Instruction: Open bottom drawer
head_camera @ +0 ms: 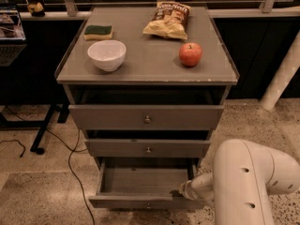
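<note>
While the green-and-yellow rectangular sponge (98, 31) and the white round ceramic bowl (107, 55) sit at the upper left on the grey cabinet top (150, 69), the bottom drawer (140, 201), grey wood with the shallowest front, stands well out at lower centre, likely near fully open. Farther right lie a crinkled yellow crisp bag (168, 20) and a red apple (190, 54). At the drawer front's right end sits the white gripper (180, 191), seemingly placed to draw it; whether it clamps the panel I cannot tell.
</note>
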Action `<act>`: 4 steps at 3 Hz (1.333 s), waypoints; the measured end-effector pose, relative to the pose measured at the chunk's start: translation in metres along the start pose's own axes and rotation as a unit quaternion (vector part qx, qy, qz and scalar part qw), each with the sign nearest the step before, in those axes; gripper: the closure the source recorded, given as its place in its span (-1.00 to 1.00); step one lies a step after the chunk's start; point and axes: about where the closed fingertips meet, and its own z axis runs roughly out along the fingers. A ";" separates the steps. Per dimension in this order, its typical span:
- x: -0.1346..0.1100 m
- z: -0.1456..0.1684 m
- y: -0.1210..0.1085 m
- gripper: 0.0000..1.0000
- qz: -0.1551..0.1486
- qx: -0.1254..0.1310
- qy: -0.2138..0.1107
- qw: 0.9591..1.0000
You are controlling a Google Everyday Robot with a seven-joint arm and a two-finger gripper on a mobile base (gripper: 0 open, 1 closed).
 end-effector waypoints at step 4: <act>0.021 -0.008 -0.019 0.65 0.031 -0.024 0.024 0.999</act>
